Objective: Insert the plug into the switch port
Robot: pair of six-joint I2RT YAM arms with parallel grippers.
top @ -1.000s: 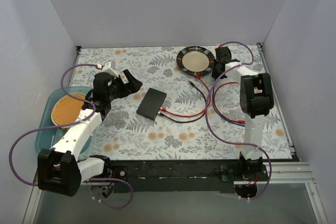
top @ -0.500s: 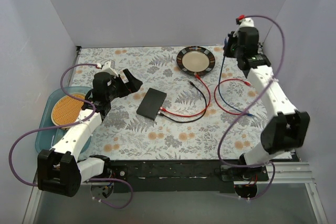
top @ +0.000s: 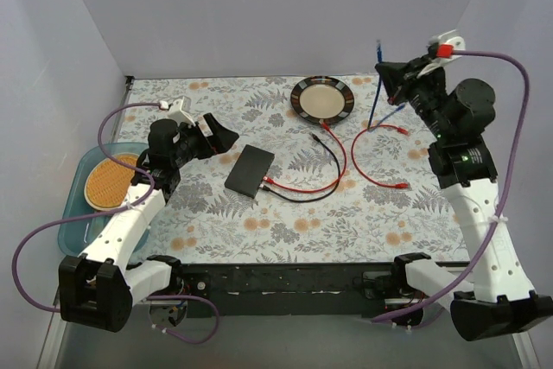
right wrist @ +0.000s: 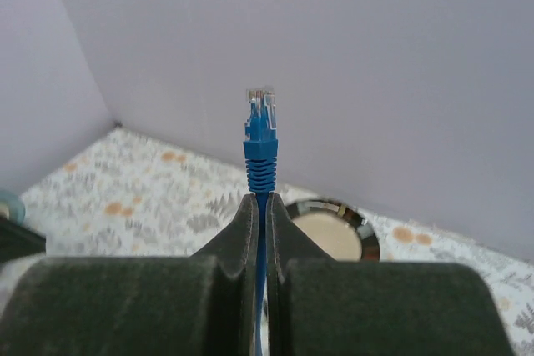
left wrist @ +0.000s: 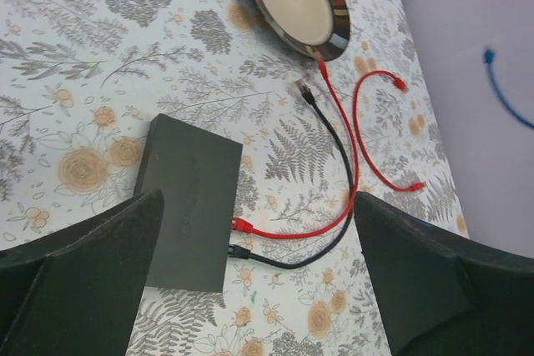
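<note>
In the top external view the blue cable (top: 378,84) is held by the right gripper (top: 390,73) high at the far right, its plug (top: 378,44) well apart from the switch (top: 250,170), near which the left gripper (top: 226,137) hangs. In the left wrist view its fingers (left wrist: 83,273) are spread on nothing, and the switch port edge (left wrist: 234,185) is seen beside a seated red plug (left wrist: 240,224) and black plug (left wrist: 238,250). In the right wrist view the jaws are clenched on the cord just below the ribbed boot (right wrist: 260,168), judged a sound hold for a light, limp cable with a fragile plug.
</note>
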